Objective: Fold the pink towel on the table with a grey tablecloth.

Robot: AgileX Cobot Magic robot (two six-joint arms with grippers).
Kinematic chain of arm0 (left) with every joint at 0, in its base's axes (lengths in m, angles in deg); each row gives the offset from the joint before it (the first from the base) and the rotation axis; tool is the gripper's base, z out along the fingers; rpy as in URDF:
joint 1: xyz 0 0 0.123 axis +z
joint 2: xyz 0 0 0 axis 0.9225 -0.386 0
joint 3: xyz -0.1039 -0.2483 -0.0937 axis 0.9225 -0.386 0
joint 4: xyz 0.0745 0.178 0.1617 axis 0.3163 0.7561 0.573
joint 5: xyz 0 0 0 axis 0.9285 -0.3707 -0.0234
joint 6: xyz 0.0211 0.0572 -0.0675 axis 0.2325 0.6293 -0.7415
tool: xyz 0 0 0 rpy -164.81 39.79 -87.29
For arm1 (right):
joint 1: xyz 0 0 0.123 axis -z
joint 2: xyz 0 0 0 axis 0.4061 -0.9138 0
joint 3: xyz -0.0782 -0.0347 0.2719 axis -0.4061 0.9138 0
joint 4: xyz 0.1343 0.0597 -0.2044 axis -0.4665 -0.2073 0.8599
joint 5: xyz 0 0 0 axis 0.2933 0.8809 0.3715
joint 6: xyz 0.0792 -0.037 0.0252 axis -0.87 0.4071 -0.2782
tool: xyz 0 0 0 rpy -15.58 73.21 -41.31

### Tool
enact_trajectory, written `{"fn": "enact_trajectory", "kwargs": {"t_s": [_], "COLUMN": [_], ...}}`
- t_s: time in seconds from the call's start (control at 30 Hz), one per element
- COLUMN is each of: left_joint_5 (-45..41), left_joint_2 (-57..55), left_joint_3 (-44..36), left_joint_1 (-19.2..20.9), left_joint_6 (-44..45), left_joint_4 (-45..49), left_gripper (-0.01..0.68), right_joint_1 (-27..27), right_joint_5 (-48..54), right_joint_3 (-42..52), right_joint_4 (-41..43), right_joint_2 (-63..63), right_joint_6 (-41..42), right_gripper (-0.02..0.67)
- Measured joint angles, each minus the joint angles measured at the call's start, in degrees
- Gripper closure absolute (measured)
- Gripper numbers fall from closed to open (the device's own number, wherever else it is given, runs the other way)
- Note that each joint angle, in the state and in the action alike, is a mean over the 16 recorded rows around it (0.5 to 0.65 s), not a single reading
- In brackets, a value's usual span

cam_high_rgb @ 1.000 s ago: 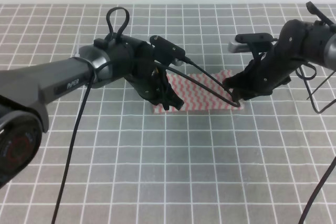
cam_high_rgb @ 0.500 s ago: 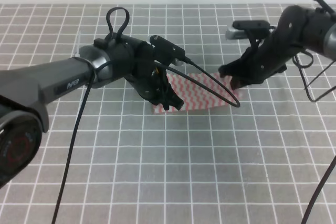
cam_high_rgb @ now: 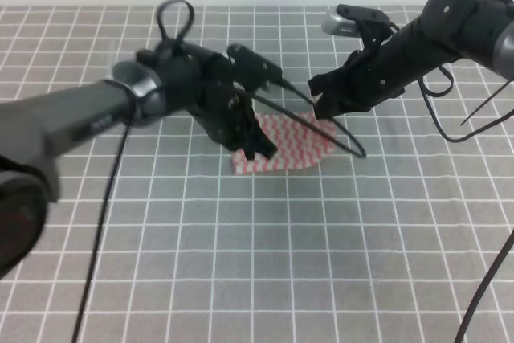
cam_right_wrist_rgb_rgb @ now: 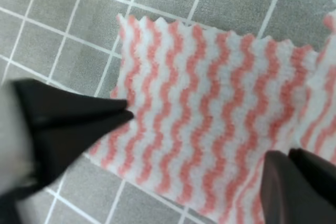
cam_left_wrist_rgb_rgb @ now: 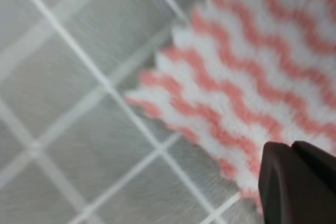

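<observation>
The left gripper (cam_high_rgb: 255, 149) sits low over the near left corner of the pink towel (cam_high_rgb: 293, 144), its dark fingers (cam_left_wrist_rgb_rgb: 296, 182) pressed together on the towel's scalloped edge. The towel is thin cloth with pink-and-white wavy zigzag stripes. It lies a little behind the middle of the table with a grey tablecloth (cam_high_rgb: 265, 263), which is printed with a grid of thin white lines. The towel's left part rests flat on the cloth, while its right end is raised off it. The right gripper (cam_high_rgb: 328, 108) pinches that raised corner, jaws closed on the fabric. Compared with 0.5 s ago, the right gripper has moved left and up, so the towel's visible span is shorter; the left gripper has shifted slightly left and up.
</observation>
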Motion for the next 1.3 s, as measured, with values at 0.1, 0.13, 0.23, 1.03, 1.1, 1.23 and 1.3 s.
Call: {"fn": "enact_trajectory", "kwargs": {"t_s": [0.1, 0.13, 0.23, 1.03, 1.1, 1.23, 1.3], "left_joint_5": [-0.7, -0.9, -1.5, -2.8, -2.7, -2.7, -2.7], "left_joint_2": [2.5, 3.4, 6.1, 12.9, 12.9, 13.0, 12.9], "left_joint_3": [0.1, 0.1, 0.1, 0.2, 0.1, 0.1, 0.1], "left_joint_1": [0.2, 0.4, 0.8, 2.8, 2.8, 2.8, 2.8], "left_joint_6": [0.0, 0.0, 0.0, -0.2, -0.2, -0.2, -0.2], "left_joint_4": [0.9, 1.1, 1.8, 1.6, 1.5, 1.5, 1.5], "left_gripper": [0.674, 0.674, 0.674, 0.674, 0.674, 0.674, 0.674], "right_joint_1": [-0.3, -0.5, -1.2, -9.4, -9.5, -9.6, -9.7], "right_joint_5": [-0.1, -0.2, -0.6, -8.9, -9.3, -9.5, -9.2], "right_joint_3": [0.0, 0.0, 0.0, -1.8, -2.6, -4.0, -4.7], "right_joint_4": [-2.1, -2.6, -3.7, -8.2, -8.6, -9.0, -9.1], "right_joint_2": [0.1, 0.1, 0.0, -4.3, -4.5, -4.8, -5.1], "right_joint_6": [1.0, 1.2, 1.7, 3.0, 3.0, 2.9, 2.8], "right_gripper": [0.664, 0.664, 0.664, 0.664, 0.664, 0.664, 0.664]}}
